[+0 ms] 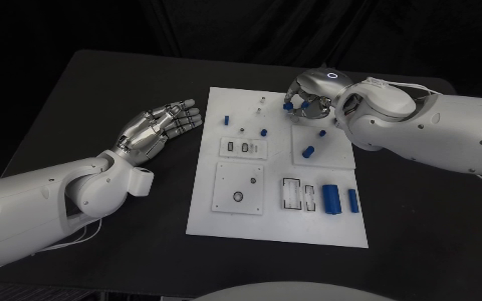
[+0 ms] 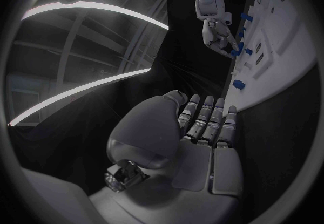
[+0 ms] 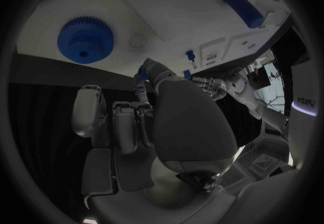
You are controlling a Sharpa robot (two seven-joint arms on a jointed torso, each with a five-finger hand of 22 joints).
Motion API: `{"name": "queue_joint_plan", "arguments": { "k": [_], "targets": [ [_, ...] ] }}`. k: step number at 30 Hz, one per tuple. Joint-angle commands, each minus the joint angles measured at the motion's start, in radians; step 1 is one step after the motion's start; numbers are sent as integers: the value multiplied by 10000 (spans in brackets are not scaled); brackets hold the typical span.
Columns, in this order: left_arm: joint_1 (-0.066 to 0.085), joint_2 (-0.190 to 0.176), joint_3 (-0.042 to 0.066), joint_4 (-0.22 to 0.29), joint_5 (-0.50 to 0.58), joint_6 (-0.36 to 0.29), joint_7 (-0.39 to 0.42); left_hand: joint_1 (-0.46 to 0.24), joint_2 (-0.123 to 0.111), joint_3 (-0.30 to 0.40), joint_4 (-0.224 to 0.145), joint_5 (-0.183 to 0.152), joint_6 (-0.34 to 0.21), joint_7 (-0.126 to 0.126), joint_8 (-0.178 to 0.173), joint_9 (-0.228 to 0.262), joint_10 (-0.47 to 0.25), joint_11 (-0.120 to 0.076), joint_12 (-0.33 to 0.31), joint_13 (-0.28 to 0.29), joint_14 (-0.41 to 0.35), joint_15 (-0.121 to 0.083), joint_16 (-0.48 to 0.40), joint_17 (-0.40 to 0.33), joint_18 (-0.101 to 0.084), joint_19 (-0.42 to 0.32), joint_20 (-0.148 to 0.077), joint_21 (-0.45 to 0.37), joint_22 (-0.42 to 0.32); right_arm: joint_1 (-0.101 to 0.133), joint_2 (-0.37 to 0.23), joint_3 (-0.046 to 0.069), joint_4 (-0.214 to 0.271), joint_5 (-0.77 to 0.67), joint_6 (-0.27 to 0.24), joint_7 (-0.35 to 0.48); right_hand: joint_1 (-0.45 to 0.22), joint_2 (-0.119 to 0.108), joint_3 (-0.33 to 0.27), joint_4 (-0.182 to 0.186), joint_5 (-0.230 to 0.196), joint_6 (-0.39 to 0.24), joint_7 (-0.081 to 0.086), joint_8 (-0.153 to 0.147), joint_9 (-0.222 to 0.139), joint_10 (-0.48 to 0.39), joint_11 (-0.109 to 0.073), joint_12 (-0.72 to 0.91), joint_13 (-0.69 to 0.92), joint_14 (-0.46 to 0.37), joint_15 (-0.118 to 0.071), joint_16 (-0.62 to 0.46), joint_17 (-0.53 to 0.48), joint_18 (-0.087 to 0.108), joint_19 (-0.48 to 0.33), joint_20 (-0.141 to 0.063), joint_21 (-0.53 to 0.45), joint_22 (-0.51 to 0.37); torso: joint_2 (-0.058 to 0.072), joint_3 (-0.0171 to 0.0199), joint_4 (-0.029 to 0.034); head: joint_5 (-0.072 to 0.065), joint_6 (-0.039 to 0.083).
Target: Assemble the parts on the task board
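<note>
Black cloth hangs behind a black table (image 1: pixel 120 92), and the white task board (image 1: pixel 231 226) lies in the middle of the frame. From where I stand the right hand (image 1: pixel 306 100) works at the upper right of the board, fingers curled down over the far edge and closed, it seems, on a small blue part (image 1: pixel 288 106) held at the fingertips; the right wrist view shows a blue piece (image 3: pixel 142 75) pinched at those fingertips. To do this step well, I would judge, the hand should keep the piece upright, line it up squarely over its seat before pressing, and go down slowly so it does not catch on the neighbouring blue peg (image 1: pixel 264 132). Outward from there, a blue gear (image 3: pixel 85 39) and a blue bar (image 3: pixel 242 7) sit on the board beneath that wrist, and two blue cylinders (image 1: pixel 331 198) lie side by side at the board's lower right. At the left of the frame the left hand (image 1: pixel 161 125) rests beside the board, fingers spread and holding nothing.
</note>
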Motion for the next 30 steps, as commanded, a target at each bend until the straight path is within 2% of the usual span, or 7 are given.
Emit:
{"name": "queue_joint_plan", "arguments": {
  "k": [1,6,15,22,30],
  "targets": [
    [-23,-13,5,21,-27,154,1050,-103,22,31,7,-5,57,267,49,11,66,19,59,12,22,47,35,12,-203,-59,5,-34,-9,73,-5,17,-109,3160,-1134,1275,74,161,1,-77,-46,382,-279,74,452,1058,10,55,2627,1068,-48,25,2632,-156,8,-9,1,1715,0,5,5,-11,14],
    [-23,-15,5,29,-27,148,1047,-103,22,31,7,-5,57,267,49,11,66,19,59,12,22,47,35,12,-203,-59,5,-34,-9,134,81,25,-331,5325,-968,2003,95,217,-21,-85,-175,350,-242,65,475,1058,55,55,2627,1068,-6,25,2632,-141,-70,13,-75,1687,0,3,-10,2,41],
    [-24,-7,5,38,-27,134,1035,-120,11,69,9,-10,78,269,54,13,74,20,71,12,27,50,58,14,-207,-53,3,-34,-11,163,548,39,-1006,8495,556,2756,379,421,-146,-210,-403,308,-164,106,553,1058,143,55,2627,1068,85,25,2632,-113,-242,87,-205,1642,-4,-6,0,11,61],
    [-24,24,5,40,-27,137,1029,-120,11,69,9,-10,78,269,54,13,74,20,71,12,27,50,58,14,-207,-53,3,-34,-11,164,1156,49,-1745,9136,905,2849,548,511,-221,-295,-503,281,-132,139,593,1058,171,55,2627,1068,118,25,2632,-80,-379,124,-327,1599,-3,-7,3,-26,82],
    [-24,57,5,27,-27,135,1025,-120,11,69,9,-10,78,269,54,13,74,20,71,12,27,50,58,14,-207,-53,3,-34,-11,163,1597,55,-2242,9269,1135,2501,604,562,-379,-304,-724,123,-90,96,593,1058,211,55,2627,1068,157,25,2632,-67,-452,166,-365,1584,-2,-10,10,-43,86]
  ]
}}
